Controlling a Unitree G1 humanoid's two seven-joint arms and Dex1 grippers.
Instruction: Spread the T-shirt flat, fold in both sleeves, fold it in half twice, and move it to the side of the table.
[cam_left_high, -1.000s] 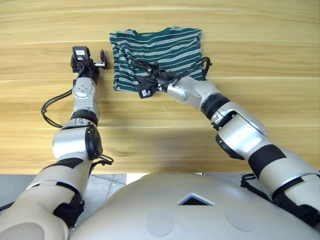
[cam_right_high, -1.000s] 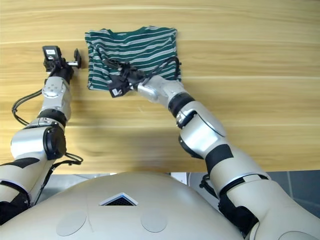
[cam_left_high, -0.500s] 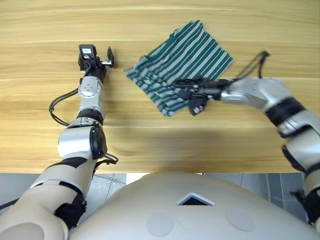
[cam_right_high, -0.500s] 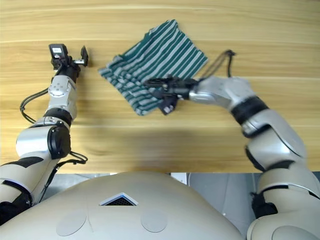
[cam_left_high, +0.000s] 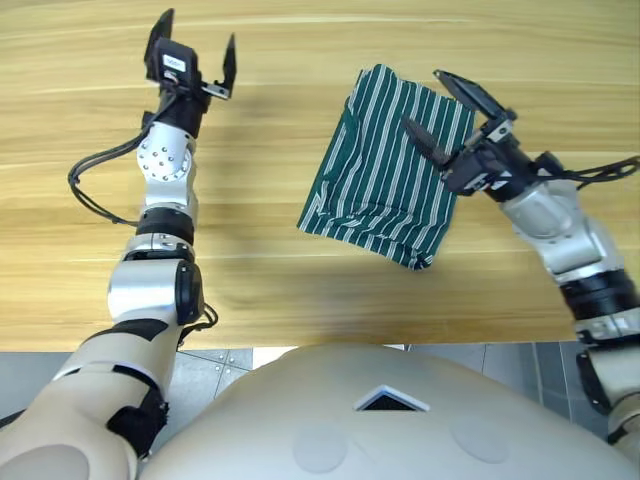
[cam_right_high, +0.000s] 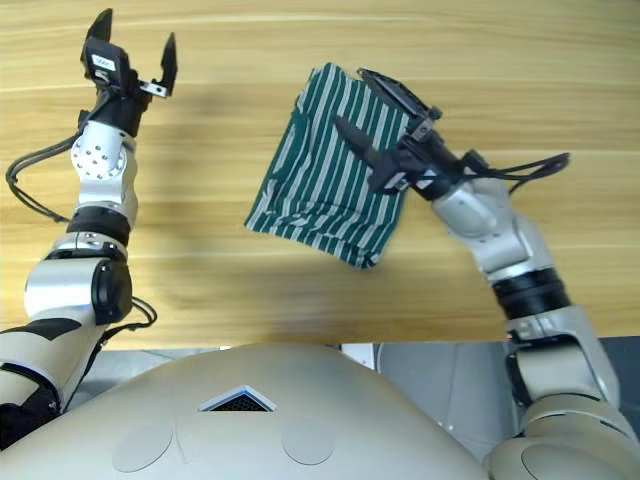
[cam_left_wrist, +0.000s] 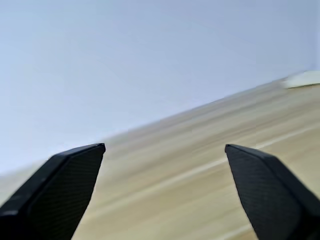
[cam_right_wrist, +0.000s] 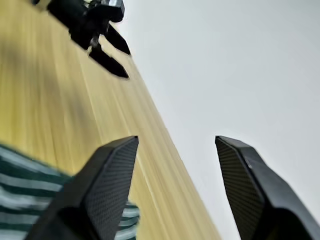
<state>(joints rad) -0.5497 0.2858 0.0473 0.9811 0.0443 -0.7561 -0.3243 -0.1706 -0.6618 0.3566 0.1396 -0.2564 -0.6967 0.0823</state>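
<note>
The green-and-white striped T-shirt (cam_left_high: 375, 180) lies folded into a small, slanted rectangle on the wooden table (cam_left_high: 270, 290), right of centre. My right gripper (cam_left_high: 450, 118) hangs open just over the shirt's right edge, holding nothing. In the right wrist view its fingers (cam_right_wrist: 102, 187) stand wide apart, with a strip of the shirt (cam_right_wrist: 20, 172) beneath them. My left gripper (cam_left_high: 195, 38) is raised at the far left, open and empty, well away from the shirt. It also shows in the right wrist view as the left gripper (cam_right_wrist: 97, 32) farther off. In the left wrist view the left gripper (cam_left_wrist: 165, 155) frames bare wood.
A black cable (cam_left_high: 88, 185) loops off the left arm over the table. Another cable (cam_left_high: 605, 168) trails from the right wrist. The table's front edge (cam_left_high: 300, 338) runs close to me. Bare wood lies between the shirt and the left arm.
The right gripper dragged the shirt rightward, turning it, then let go, opened and lifted. The left gripper rose and tilted farther from me.
</note>
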